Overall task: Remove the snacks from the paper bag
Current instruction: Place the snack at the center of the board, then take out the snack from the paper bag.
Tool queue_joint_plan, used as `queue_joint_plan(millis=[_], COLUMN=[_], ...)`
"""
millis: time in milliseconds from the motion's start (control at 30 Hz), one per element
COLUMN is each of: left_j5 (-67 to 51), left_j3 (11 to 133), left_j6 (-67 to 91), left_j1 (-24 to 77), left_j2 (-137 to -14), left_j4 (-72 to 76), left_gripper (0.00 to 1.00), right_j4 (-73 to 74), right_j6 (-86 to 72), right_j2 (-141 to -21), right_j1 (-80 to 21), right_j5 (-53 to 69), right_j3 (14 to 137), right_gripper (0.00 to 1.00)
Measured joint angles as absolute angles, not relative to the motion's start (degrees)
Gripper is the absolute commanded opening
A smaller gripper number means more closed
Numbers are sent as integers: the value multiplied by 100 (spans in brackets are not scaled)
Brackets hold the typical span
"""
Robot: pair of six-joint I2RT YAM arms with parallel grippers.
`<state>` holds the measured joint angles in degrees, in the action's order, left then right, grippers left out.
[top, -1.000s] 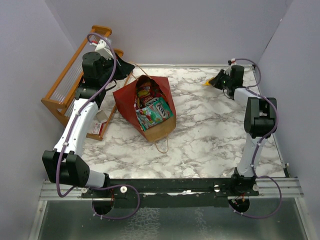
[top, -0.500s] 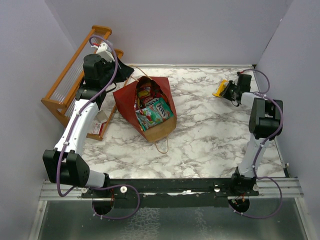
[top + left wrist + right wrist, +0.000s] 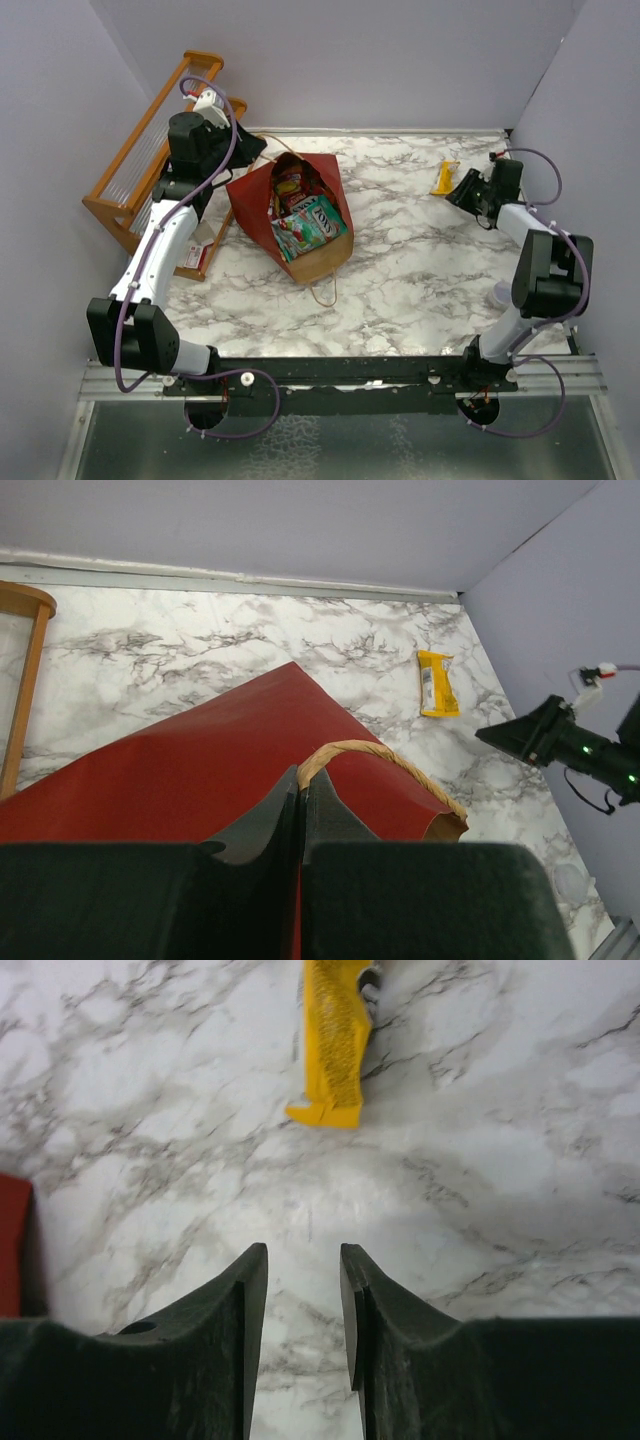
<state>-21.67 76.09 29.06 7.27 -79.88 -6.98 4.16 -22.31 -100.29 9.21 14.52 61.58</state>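
The red paper bag lies tilted open on the marble table, left of centre. Inside it are a teal packet and red-yellow packets. My left gripper is at the bag's far rim, shut on its looped paper handle; the bag's red side fills the left wrist view. A yellow packet lies on the table at the far right and also shows in the right wrist view. My right gripper is open and empty just short of it, in the top view.
An orange wooden slatted rack stands against the left wall behind the left arm. The bag's second handle loops onto the table at its near end. Walls close in at the back, left and right.
My right gripper carried the yellow packet toward the right, let it go on the table and drew back to the right, open. The left gripper and bag have not moved.
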Motion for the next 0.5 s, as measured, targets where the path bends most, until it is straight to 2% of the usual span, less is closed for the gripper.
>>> queue_joint_plan(millis=[100, 233, 367, 500], left_j5=[-2176, -2215, -2261, -2303], left_j3=[7605, 7603, 7592, 7557], left_j6=[2923, 2987, 3013, 3035], left_j1=[676, 607, 565, 552], left_j2=[-7988, -7988, -7988, -7988], left_j4=[-681, -639, -596, -552], left_gripper=[0, 0, 0, 0], right_j4=[-73, -565, -578, -613], right_j6=[-2327, -2353, -1962, -829], right_j2=[-9292, -8545, -7937, -7116], right_j1=[904, 429, -816, -2080], right_j5=[1905, 2364, 2515, 2567], right_j3=[5325, 4327, 4099, 4333], right_gripper=[48, 53, 57, 64])
